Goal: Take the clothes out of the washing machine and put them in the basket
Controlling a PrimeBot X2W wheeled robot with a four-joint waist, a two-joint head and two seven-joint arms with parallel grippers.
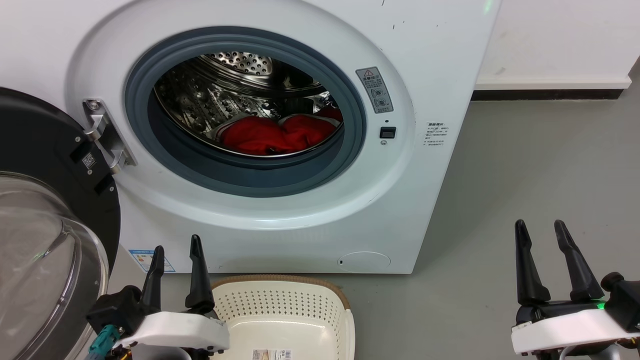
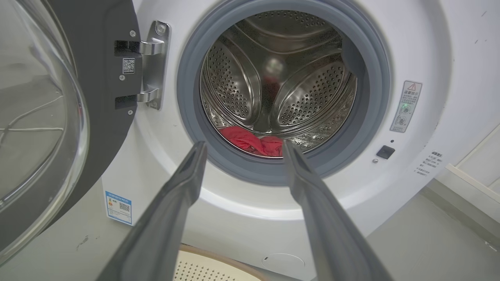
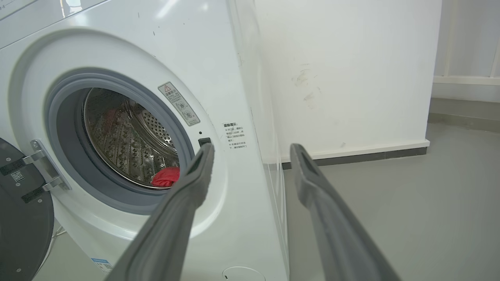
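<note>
Door (image 1: 45, 250): swung wide at far left; an arm sweeping left could strike it.
Left gripper (image 1: 177, 243): fingers apart, holding nothing, in front of the machine, higher than the basket.
Basket (image 1: 280, 278): on the floor in front of the machine (image 1: 440, 60).
Clothes (image 1: 270, 136): red heap low in the drum, behind the grey ring (image 1: 250, 177); a shallow pinch may slip, or the fabric may snag on the ring.
Right gripper (image 1: 540, 223): fingers apart, empty, well to the right of the machine.

The head camera is looking down at the washing machine (image 1: 440, 200), the wrist cameras are looking from low and near, left straight on, right from the side, all sharing its drum (image 2: 308, 93).
</note>
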